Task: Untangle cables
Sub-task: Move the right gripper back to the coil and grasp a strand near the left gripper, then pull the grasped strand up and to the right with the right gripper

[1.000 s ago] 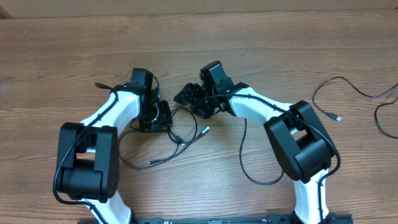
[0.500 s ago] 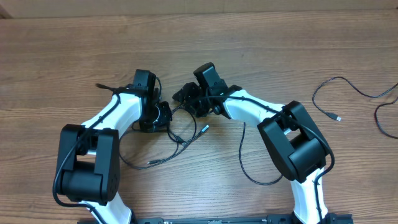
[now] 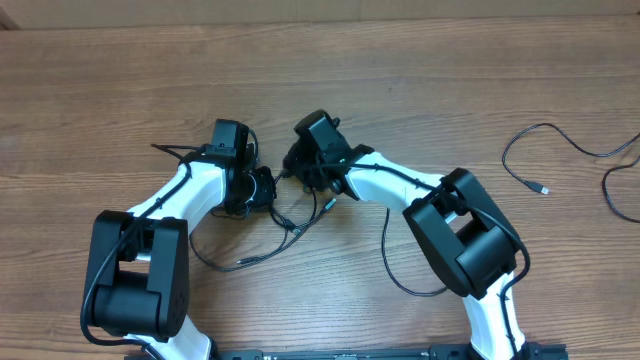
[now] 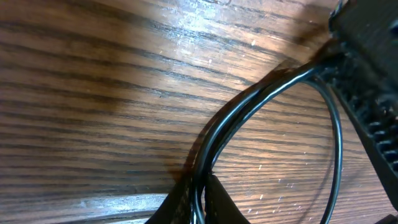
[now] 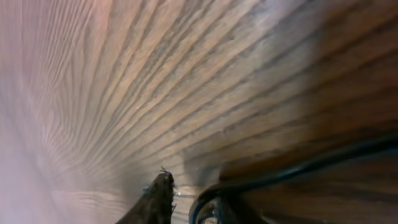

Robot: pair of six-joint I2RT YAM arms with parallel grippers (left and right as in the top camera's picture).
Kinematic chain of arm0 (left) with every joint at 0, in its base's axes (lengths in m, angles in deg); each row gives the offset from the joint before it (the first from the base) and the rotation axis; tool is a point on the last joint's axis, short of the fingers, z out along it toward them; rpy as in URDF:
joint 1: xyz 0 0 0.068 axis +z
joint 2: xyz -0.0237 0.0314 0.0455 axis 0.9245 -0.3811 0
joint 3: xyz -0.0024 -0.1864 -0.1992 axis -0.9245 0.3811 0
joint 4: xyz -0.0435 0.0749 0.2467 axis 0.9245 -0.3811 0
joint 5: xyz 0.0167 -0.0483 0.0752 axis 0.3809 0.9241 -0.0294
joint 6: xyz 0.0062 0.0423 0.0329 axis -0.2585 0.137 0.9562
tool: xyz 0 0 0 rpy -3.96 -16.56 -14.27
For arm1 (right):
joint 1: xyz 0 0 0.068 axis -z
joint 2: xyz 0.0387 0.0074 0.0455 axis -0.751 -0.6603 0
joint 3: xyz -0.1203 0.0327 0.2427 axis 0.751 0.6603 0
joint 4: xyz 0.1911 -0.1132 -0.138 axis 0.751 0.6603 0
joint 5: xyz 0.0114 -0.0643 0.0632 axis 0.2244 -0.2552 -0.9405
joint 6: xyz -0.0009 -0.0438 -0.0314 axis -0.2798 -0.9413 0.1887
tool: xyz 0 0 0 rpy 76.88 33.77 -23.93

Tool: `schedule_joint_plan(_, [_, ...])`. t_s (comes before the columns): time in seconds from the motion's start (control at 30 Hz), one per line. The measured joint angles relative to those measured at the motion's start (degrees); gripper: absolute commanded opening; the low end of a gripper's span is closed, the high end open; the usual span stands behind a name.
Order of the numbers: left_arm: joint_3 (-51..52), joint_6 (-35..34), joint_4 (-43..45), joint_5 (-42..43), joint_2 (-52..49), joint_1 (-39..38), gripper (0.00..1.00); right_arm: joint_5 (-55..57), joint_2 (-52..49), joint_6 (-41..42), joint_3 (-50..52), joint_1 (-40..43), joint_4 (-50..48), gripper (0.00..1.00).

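Black cables tight between left fingers (right fingers unclear)

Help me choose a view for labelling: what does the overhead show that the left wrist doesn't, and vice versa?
Only the overhead: the left arm, the right arm and a separate cable lying far right. Only the left wrist: a close-up of two strands running side by side into the left end effector. Both: the black cables on the wooden table.
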Motion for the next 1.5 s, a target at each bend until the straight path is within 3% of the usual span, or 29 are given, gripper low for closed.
schedule_joint_plan(0.07, [0.0, 0.0, 0.02, 0.0, 0.0, 0.0, 0.11, 0.83, -0.04, 0.42, 0.02, -0.04, 0.46, 0.04])
schedule_joint_plan(0.33, [0.0, 0.0, 0.0, 0.02, 0.0, 0.0, 0.11, 1.03, -0.07, -3.02, -0.02, 0.17, 1.14, 0.04])
schedule_joint_plan(0.6, [-0.07, 0.13, 0.07, 1.27, 0.04, -0.13, 0.31, -0.85, 4.2, -15.32, 1.84, 2.38, 4.11, 0.04])
schedule_joint_plan(0.73, [-0.09, 0.15, 0.13, 1.81, 0.15, -0.22, 0.34, -0.92, 10.73, -21.33, 2.1, 2.67, 5.7, 0.04])
schedule_joint_plan(0.9, [-0.13, 0.22, -0.07, 1.77, 0.15, -0.22, 0.3, -1.05, 19.04, -25.29, 2.1, 2.67, 5.79, 0.04])
schedule_joint_plan(1.2, [-0.04, 0.33, -0.55, 0.24, 0.09, -0.17, 0.1, -1.03, 24.74, -31.61, 2.1, 2.69, 5.84, 0.04])
schedule_joint_plan(1.5, [-0.04, 0.35, -0.7, -0.42, 0.09, -0.15, 0.08, -1.11, 31.87, -35.85, 2.1, 5.38, 5.6, 0.04])
